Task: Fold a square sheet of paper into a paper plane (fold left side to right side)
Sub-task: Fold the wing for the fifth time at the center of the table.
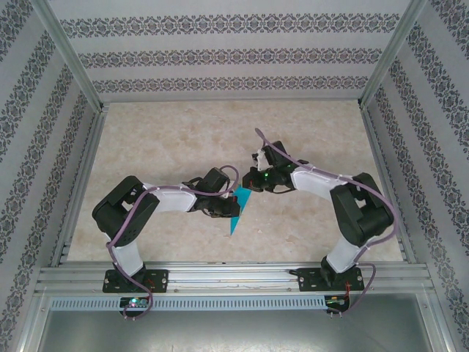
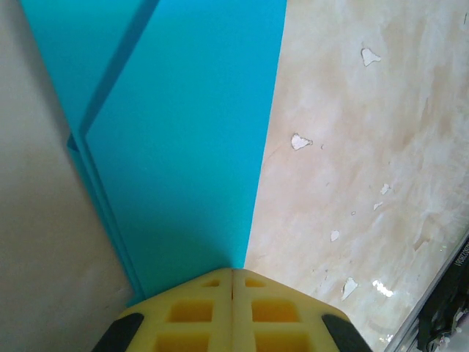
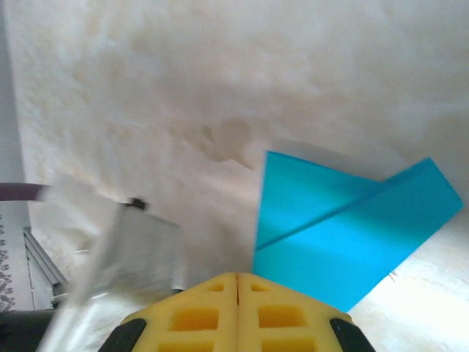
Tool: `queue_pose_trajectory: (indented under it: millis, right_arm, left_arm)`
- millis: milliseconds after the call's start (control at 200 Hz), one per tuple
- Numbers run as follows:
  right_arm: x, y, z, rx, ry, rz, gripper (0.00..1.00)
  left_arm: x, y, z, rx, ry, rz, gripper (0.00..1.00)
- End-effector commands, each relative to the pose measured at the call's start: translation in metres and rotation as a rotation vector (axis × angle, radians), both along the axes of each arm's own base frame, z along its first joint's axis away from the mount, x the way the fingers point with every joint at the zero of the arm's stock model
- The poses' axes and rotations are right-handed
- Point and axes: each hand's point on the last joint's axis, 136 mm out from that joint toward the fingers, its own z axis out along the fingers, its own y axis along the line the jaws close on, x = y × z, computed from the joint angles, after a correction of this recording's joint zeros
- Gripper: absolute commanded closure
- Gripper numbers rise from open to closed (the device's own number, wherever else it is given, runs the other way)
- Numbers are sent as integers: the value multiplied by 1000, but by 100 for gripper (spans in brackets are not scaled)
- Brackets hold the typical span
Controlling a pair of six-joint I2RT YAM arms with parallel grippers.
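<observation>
Paper stock under inspection: a thin teal-blue sheet of paper [image 1: 240,209], folded to a narrow pointed shape, lies flat on the pale mottled bench [image 1: 183,139] between the two sets of jaws. Assessment of handling: the sheet looks very light and limp, with no stiffness beyond what its creases lend it. It is likely to slide on the smooth bench under any sideways push and to take a lasting mark from a careless pinch. The recommended hold is a free edge or corner of the top flap, lifted by one side while the other pins the body flat near the crease. The left arm [image 1: 146,205] reaches in with its elbow bent and its wrist tipped toward the bench. The left jaws are closed, seam tight, with nothing visible between them. From the left wrist, the sheet [image 2: 183,147] runs straight ahead of the tips and a little to their left, stepped layers showing at that side, and bare bench [image 2: 352,183] lies ahead to their right. The tips sit at the sheet's near end, but whether they press on it cannot be told. The right arm [image 1: 344,198] reaches inward from the opposite side. The right jaws are likewise closed and empty. From the right wrist, the sheet [image 3: 330,235] lies just ahead and to the right of the tips, one diagonal crease showing, and contact cannot be confirmed.
</observation>
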Motion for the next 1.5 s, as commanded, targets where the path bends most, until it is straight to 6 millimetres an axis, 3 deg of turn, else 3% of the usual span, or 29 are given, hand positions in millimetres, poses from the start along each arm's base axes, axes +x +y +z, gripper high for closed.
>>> queue_pose_trajectory:
  millis: [0, 230, 490, 744, 1049, 1499]
  right_arm:
    - [-3, -9, 3, -18, -37, -18, 100]
    - [-20, 1, -25, -18, 0, -11, 100]
    - [-21, 13, -45, -32, 19, 0, 100]
    - [-22, -1, -69, -104, 42, -16, 100]
    - [0, -29, -79, -134, 16, -50, 100]
    - [38, -55, -77, -124, -3, -101, 100]
  left_arm:
    - [-10, 18, -24, 108, 47, 15, 100]
    - [-10, 19, -24, 112, 49, 10, 100]
    - [-12, 23, -27, 138, 53, 6, 100]
    - [-14, 29, -28, 172, 67, 13, 100]
    - [-24, 38, -37, 205, 104, 18, 100]
    - [-31, 40, -40, 198, 122, 20, 100]
